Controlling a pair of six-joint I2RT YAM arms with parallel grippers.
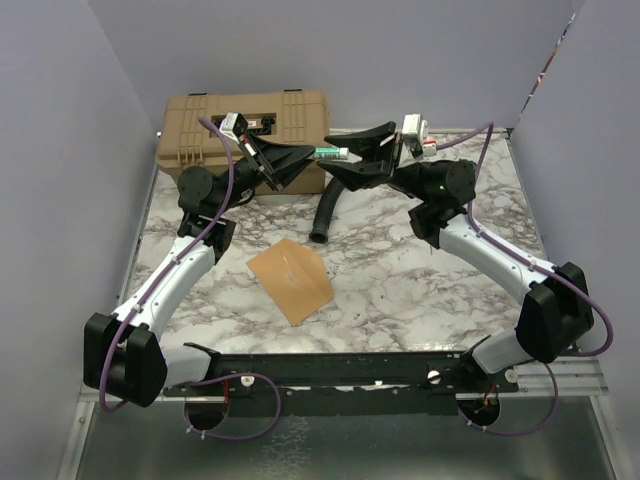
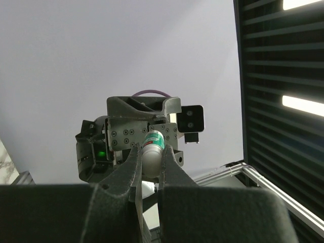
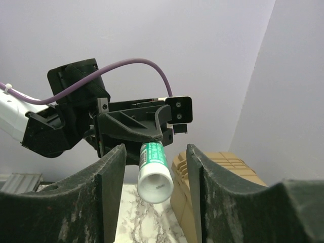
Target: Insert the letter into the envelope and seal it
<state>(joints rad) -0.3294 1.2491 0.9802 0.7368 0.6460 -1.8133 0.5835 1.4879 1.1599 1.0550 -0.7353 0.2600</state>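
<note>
An orange-tan envelope (image 1: 290, 278) lies flat on the marble table (image 1: 420, 290), in front of both arms. The letter is not in view. My left gripper (image 2: 150, 154) is raised over the back of the table and shut on a green-and-white glue stick (image 2: 153, 144), held level. My right gripper (image 3: 156, 152) faces it and is open. Its two fingers stand either side of the stick's free white end (image 3: 156, 185), with a gap on each side. From above, both grippers meet at the stick (image 1: 330, 153).
A tan toolbox (image 1: 245, 125) stands at the back left, just behind the raised grippers. A black hose (image 1: 328, 210) lies beside it on the marble. Grey walls close in the left, back and right.
</note>
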